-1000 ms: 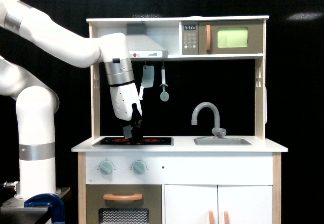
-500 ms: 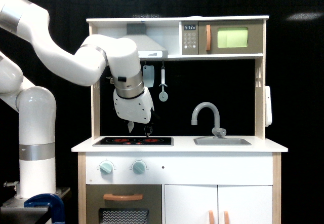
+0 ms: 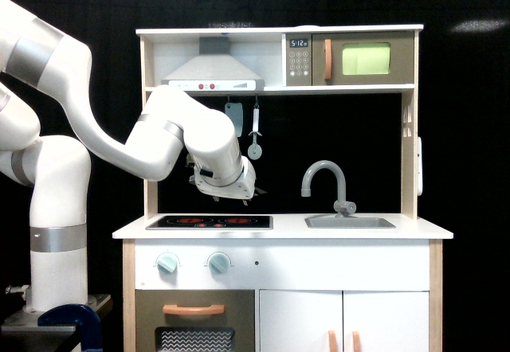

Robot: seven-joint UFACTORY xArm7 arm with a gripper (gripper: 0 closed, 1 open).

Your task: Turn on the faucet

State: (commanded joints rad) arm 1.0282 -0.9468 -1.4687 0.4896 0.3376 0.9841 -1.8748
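Grey and matte, the faucet [image 3: 327, 183] stands at the back of the sink [image 3: 350, 222] on the toy kitchen's white countertop [image 3: 422, 229], its gooseneck spout curving toward the exterior view's left. White arm links reach in from that left side, the gripper [image 3: 253, 193] hovering above the stovetop [image 3: 209, 222], well apart from the faucet. Its fingertips show below the wrist, spread wide open.

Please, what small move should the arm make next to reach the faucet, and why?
Probably move the gripper toward the exterior view's right, to the small knob at the base of the faucet. The gripper hangs above the stovetop, clearly apart from the faucet, with nothing between them.
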